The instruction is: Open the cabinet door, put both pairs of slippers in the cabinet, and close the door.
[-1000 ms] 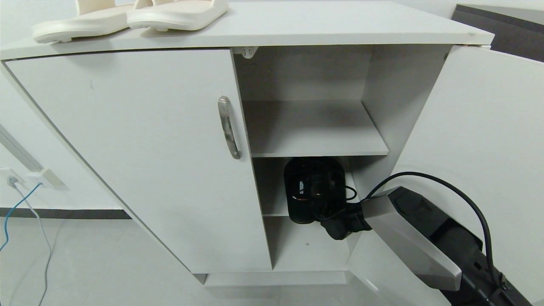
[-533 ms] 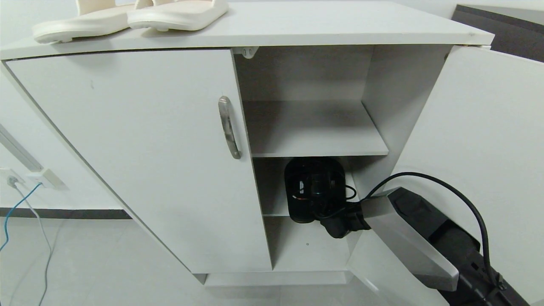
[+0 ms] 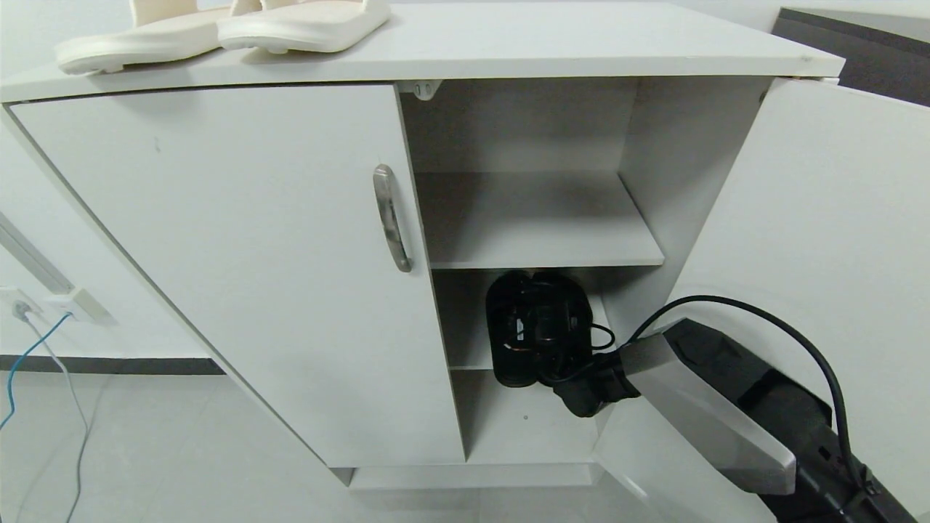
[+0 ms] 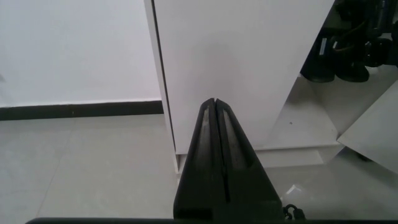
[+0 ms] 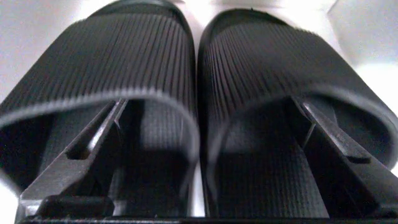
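Observation:
A pair of black ribbed slippers [image 3: 534, 327] stands on the second shelf down inside the white cabinet [image 3: 508, 51], behind its open right door [image 3: 821, 240]. My right gripper [image 3: 563, 363] reaches into them. In the right wrist view the black slippers [image 5: 199, 93] lie side by side, and my right gripper [image 5: 208, 106] is open with one finger under each strap. A cream pair of slippers [image 3: 218, 29] rests on the cabinet top at the far left. My left gripper [image 4: 214, 102] is shut on nothing, low in front of the cabinet [image 4: 236, 62].
The left door [image 3: 240, 254] with its metal handle [image 3: 391, 218] is closed. The upper shelf [image 3: 538, 218] holds nothing. A wall socket [image 3: 73, 305] with trailing cables [image 3: 43, 363] sits low at the left, above bare tiled floor [image 4: 81, 168].
The right arm has sunk slightly and eased to the right. The black slippers have shifted a little and now show as two separate tops.

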Available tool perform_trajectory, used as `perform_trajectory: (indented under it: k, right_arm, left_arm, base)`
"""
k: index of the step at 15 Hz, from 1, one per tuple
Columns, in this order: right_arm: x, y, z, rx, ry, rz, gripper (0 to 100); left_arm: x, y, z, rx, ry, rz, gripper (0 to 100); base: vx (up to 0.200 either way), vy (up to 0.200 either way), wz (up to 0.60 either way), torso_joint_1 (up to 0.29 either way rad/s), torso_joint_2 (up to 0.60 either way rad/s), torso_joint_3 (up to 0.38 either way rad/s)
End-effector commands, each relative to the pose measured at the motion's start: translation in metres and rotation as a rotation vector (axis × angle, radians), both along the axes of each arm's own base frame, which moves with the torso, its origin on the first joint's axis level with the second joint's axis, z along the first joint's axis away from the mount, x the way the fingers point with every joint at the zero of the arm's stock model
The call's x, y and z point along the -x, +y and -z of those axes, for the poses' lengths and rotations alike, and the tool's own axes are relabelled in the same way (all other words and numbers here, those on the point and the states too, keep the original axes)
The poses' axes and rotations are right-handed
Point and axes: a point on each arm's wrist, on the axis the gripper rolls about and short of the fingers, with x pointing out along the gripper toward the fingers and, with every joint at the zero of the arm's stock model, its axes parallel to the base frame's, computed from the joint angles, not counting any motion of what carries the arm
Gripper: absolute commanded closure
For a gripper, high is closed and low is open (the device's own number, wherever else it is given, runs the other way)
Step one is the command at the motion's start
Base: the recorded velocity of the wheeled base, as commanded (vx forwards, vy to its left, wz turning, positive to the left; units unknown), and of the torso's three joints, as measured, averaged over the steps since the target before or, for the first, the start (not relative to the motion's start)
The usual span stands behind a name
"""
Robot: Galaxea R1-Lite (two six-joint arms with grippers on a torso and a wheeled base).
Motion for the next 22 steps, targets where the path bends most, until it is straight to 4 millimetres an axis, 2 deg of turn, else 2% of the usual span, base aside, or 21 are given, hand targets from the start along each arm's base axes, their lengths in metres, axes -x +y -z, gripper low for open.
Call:
perform_trajectory:
  k: [1, 5, 11, 14, 16, 22]
  right_arm:
    - [0.015, -0.003, -0.019, -0.009, -0.014, -0.011, 0]
    - [0.049, -0.009, -0.030, -0.006, -0.011, -0.022, 0]
    - [0.132, -0.023, -0.060, -0.004, 0.028, -0.070, 0]
    - [0.168, -0.031, -0.065, 0.019, 0.060, -0.119, 0]
    - [0.173, -0.028, -0.068, 0.016, 0.052, -0.133, 0]
    - [0.176, -0.028, -0.066, 0.013, 0.051, -0.138, 0]
  left_arm:
    - [0.000, 0.000, 0.000, 0.000, 0.000, 0.000, 100]
    - [0.000, 0.000, 0.000, -0.001, 0.002, 0.001, 100]
    - [0.000, 0.000, 0.000, -0.001, 0.002, 0.001, 100]
    - [0.000, 0.000, 0.000, -0.001, 0.002, 0.001, 100]
    - [0.000, 0.000, 0.000, -0.001, 0.002, 0.001, 100]
    - [0.000, 0.000, 0.000, 0.000, 0.002, 0.001, 100]
  base:
    - [0.000, 0.000, 0.00, 0.000, 0.00, 0.000]
    - [0.000, 0.000, 0.00, 0.000, 0.00, 0.000]
    - [0.000, 0.000, 0.00, 0.000, 0.00, 0.000]
    - [0.000, 0.000, 0.00, 0.000, 0.00, 0.000]
    - [0.000, 0.000, 0.00, 0.000, 0.00, 0.000]
    - [-0.200, 0.000, 0.00, 0.006, 0.00, 0.001]
